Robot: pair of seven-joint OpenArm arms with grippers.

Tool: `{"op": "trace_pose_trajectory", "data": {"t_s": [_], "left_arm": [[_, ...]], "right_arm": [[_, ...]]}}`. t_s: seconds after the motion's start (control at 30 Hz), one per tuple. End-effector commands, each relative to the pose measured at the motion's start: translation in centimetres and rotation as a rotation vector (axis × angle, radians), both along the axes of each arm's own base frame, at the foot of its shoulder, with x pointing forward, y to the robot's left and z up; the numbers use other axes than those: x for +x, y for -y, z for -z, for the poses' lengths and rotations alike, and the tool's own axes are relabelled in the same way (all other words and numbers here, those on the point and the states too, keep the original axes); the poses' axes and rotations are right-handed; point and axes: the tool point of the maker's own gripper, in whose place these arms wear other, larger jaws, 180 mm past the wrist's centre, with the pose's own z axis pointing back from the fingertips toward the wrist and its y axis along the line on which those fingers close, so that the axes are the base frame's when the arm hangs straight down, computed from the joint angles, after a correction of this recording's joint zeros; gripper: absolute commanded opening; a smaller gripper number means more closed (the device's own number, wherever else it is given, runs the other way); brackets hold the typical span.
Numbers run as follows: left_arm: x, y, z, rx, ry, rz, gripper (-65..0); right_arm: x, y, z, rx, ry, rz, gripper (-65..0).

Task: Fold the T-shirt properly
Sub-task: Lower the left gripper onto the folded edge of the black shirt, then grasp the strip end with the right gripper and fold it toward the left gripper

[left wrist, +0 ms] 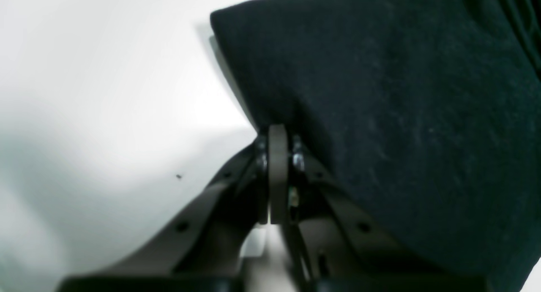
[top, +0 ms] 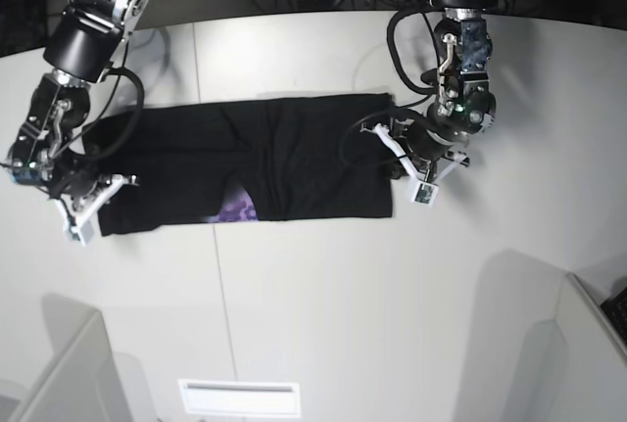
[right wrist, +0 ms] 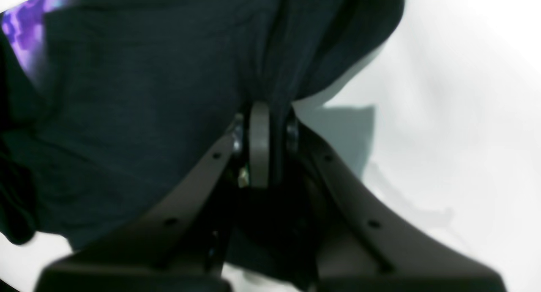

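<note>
While the left wrist view looks along the left gripper (left wrist: 278, 133), its jaws are pressed together on an edge of the black T-shirt (left wrist: 401, 114), whose cloth spreads ahead and to the gripper's right; bare white table (left wrist: 105, 93) lies to its left

From the right wrist view, the right gripper (right wrist: 270, 114) likewise pinches a bunched fold of the shirt, the cloth running ahead and to its left, with a scrap of the purple print (right wrist: 25, 30) far off on that side

Across the base view, the shirt (top: 284, 158) lies as a long band between the two grippers, one at each end, the print (top: 235, 211) peeking at its near edge

Judging by this, a lengthwise fold is in hand; next, both ends likely must lift together and carry across evenly, keeping the cloth taut
</note>
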Motion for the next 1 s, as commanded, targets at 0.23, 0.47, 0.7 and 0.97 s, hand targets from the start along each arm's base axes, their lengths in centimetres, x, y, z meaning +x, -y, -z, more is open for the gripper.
{"op": "trace_pose_trajectory", "data": {"t_s": [0.23, 0.47, 0.7, 0.97], "left_arm": [[1.1, 0.6, -1.1, -0.015, 0.036, 0.0, -65.0], [1.1, 0.6, -1.1, -0.012, 0.037, 0.0, -65.0], [0.7, 0.2, -0.8, -0.004, 0.028, -0.004, -65.0], [0.8, 0.1, -0.8, -0.004, 0.028, -0.007, -65.0]], "right_arm": [[1.4, -3.9, -3.5, -0.054, 0.113, -0.129, -65.0], [1.4, -7.2, -5.8, -0.02, 0.174, -0.115, -65.0], [1.5, -10.1, -7.0, 0.032, 0.208, -0.129, -65.0], [1.1, -14.2, -6.5, 0.122, 0.205, -0.154, -65.0]]}}
